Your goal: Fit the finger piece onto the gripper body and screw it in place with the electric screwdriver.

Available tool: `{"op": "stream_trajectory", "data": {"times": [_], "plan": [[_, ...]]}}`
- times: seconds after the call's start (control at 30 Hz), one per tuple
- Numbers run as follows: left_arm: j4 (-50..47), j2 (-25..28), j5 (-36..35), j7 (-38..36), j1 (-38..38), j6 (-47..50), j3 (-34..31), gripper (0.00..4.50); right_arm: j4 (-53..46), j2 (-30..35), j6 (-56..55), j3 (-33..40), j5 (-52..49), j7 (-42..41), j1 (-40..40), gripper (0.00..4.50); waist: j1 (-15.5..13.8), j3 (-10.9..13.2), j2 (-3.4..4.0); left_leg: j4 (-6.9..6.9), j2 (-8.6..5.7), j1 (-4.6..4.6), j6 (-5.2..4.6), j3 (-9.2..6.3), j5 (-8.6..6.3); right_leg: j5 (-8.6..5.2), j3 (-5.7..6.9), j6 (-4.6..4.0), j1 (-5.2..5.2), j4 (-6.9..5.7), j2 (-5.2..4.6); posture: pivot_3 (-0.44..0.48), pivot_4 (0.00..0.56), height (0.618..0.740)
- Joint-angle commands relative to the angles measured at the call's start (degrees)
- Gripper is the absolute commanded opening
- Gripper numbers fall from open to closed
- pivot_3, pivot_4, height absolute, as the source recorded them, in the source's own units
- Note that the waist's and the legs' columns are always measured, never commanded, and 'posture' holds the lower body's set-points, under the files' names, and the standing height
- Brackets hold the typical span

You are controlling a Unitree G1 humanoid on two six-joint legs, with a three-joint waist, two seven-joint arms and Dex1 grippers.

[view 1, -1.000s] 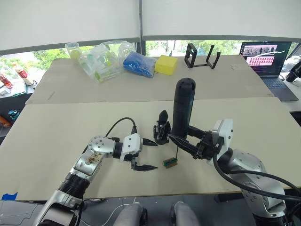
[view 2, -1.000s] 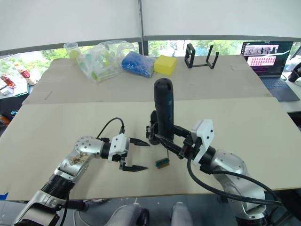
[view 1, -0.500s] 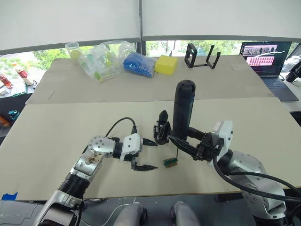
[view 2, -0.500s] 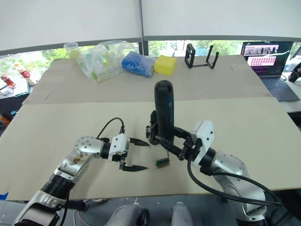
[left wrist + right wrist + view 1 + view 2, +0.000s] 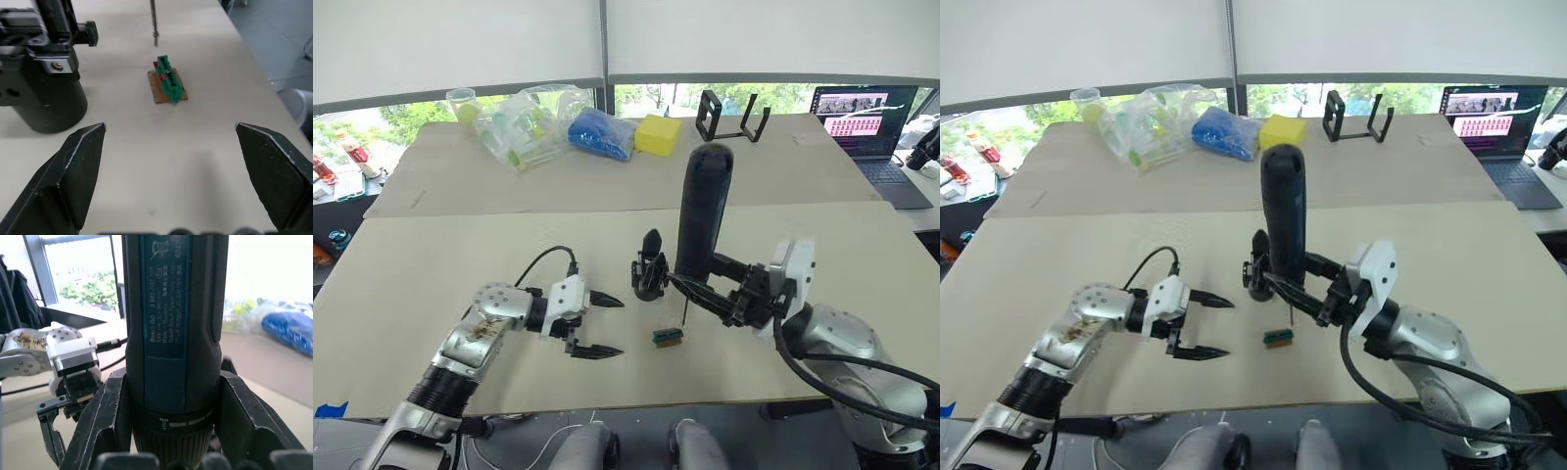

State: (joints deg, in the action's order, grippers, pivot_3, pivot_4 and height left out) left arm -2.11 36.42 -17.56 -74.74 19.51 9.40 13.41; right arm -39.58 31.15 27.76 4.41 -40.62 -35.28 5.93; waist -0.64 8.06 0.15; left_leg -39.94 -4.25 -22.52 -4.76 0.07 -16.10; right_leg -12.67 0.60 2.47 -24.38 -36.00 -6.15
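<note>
Currently my right gripper [image 5: 720,294] is clamped on the electric screwdriver [image 5: 702,211], fingers pinching its lower barrel from both sides. Tool stands nearly upright, rounded end up, thin metal bit [image 5: 153,22] pointing down at the table [image 5: 431,284]. Bit tip hangs just above the surface, not touching. Right wrist view confirms both pads [image 5: 100,416] pressed against the barrel just above the collar.

My left gripper [image 5: 595,325] is spread wide and holds nothing. It hovers low over the table, tips pointing toward the middle of the work area.

The gripper body [image 5: 648,272] sits on the table between my two grippers, just beside the screwdriver on its left side, round base down, one pointed finger sticking up. It is near my left fingertips but apart from them.

A small green-and-brown block [image 5: 668,337] lies flat on the table just below the bit tip, in front of the gripper body. In the left wrist view it sits between my open fingers, well ahead of them.

Finger piece: can't pick it out as a loose part anywhere.

Further back on the rear table: clear plastic bag [image 5: 524,122], blue bundle [image 5: 601,133], yellow block [image 5: 659,134], black stand [image 5: 734,116]. Laptop [image 5: 867,116] at far right.
</note>
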Motion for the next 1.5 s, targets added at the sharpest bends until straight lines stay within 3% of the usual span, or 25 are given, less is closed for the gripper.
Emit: {"op": "stream_trajectory", "data": {"times": [0.03,0.27,0.5,0.83,1.1,1.5], "plan": [[-5.9,3.1,-4.8,-1.0,-0.7,5.2,-3.7,4.5,-4.2,1.2,2.5,3.9,-6.8,2.6,4.2,1.91,0.0,0.0,-0.05,0.0,0.0,0.0,0.0,0.0,0.0,0.0,0.01,0.0,0.01,0.0,-0.01,0.0,0.15,0.74],[-9.6,9.9,-12.5,-2.1,1.0,16.9,-9.4,4.5,-2.0,5.8,11.0,5.6,-22.0,6.3,17.8,1.91,0.1,0.3,-0.21,0.0,0.01,0.0,0.01,-0.04,0.0,0.0,0.03,0.0,-0.02,-0.01,-0.03,0.0,0.15,0.74],[-3.9,6.3,-10.0,0.7,6.6,14.4,-8.8,4.5,6.3,7.0,16.9,3.4,-31.1,5.3,31.8,1.91,-0.1,0.5,-0.46,0.0,0.02,-0.01,0.0,-0.03,0.0,0.0,0.09,-0.01,0.06,0.08,-0.07,0.0,0.15,0.74],[5.3,-0.4,-2.8,1.6,11.0,5.7,-4.5,4.5,18.6,2.3,12.0,-4.1,-16.0,-3.9,41.9,1.91,0.1,0.5,-0.46,-0.05,0.01,-0.46,0.03,0.04,0.02,0.02,0.09,-0.01,-0.42,-0.12,-0.05,0.0,0.15,0.74],[12.1,-4.1,1.1,1.7,13.6,0.4,-2.9,4.5,25.6,-2.0,6.0,-8.1,-4.5,-11.2,42.4,1.91,0.1,0.5,-0.46,-0.32,-0.03,-0.86,0.06,0.06,0.06,0.04,0.12,0.02,-0.74,-0.27,0.02,0.0,0.15,0.74],[19.3,-8.8,5.0,2.7,17.0,-4.5,-1.7,4.5,25.7,-3.9,5.6,-8.1,0.3,-14.4,41.0,1.91,0.1,0.5,-0.46,-0.43,-0.04,-0.85,0.07,0.05,0.06,0.04,0.14,0.03,-0.8,-0.7,0.03,0.0,0.15,0.74]]}}
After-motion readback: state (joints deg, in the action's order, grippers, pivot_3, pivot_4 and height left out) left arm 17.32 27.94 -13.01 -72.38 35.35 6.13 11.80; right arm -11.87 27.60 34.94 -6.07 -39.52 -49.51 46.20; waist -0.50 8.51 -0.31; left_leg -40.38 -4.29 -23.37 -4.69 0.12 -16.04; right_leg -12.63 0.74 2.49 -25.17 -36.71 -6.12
